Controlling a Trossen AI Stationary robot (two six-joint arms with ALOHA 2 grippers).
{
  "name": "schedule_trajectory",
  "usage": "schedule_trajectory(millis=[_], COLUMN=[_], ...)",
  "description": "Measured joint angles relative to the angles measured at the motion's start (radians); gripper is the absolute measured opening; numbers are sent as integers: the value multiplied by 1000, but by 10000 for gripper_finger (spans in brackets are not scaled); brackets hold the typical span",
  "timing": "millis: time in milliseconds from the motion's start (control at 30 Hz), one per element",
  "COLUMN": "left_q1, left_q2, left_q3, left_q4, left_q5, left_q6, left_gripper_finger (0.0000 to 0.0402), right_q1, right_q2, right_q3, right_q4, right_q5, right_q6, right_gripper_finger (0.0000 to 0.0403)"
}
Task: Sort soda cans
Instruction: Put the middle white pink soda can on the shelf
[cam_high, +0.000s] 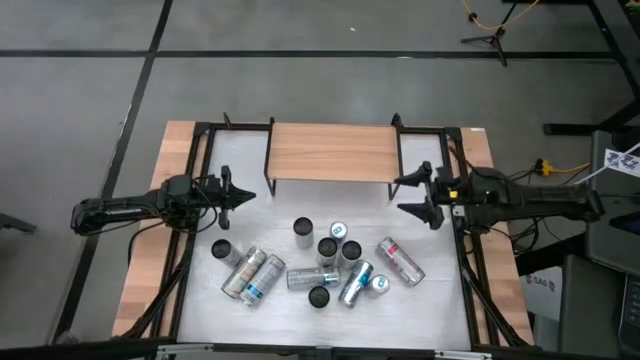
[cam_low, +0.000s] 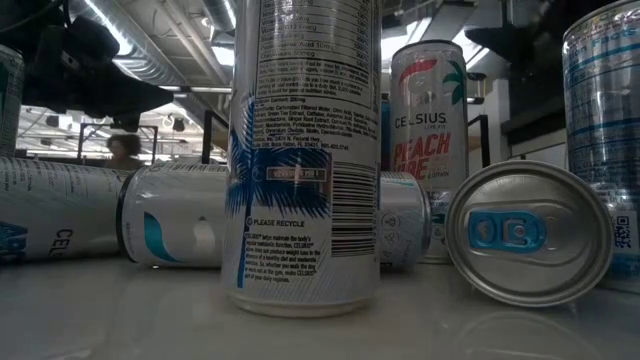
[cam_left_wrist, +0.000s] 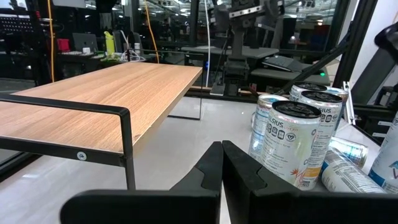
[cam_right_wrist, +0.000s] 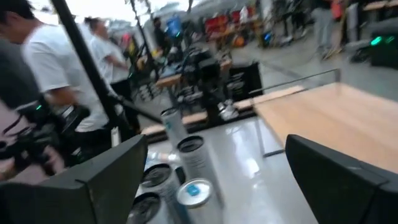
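Slim silver aluminium soda cans (cam_high: 320, 262) clustered on white table (cam_high: 200, 300) toward 6 o'clock, some upright, some lying; exact count unclear, several overlap. Left gripper (cam_high: 246, 195) at 9 o'clock of cluster, fingers pressed together, empty. Right gripper (cam_high: 412, 194) at 2 o'clock, jaws wide, empty. Raised wooden shelf (cam_high: 330, 152) at 12 o'clock. Low view: nearest can crops top, hides those behind. People (cam_right_wrist: 37, 68) blurred beyond table.

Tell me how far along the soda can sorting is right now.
Nothing looks sorted yet: the soda cans sit in one mixed cluster on the white table, some upright, some lying down, and the wooden shelf is bare. Nothing is in hand: the left gripper is shut and empty, the right gripper open, both short of the cans. All the sorting remains.
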Motion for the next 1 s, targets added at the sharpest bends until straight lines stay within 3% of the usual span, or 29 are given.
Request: schedule_trajectory(millis=[200,367,733,1000], left_q1=[0,0,0,0], left_q2=[0,0,0,0], left_q3=[0,0,0,0], left_q4=[0,0,0,0], left_q5=[0,0,0,6], left_q6=[0,0,0,0], left_gripper_finger=[0,0,0,0], right_q1=[11,111,390,459], right_q2=[187,342,686,896], right_q3=[185,328,662,837], right_q4=[-149,-237,-470,-640], right_q5=[-32,-4,285,346], right_q6=[0,0,28,93], right_gripper_finger=[379,379,379,379])
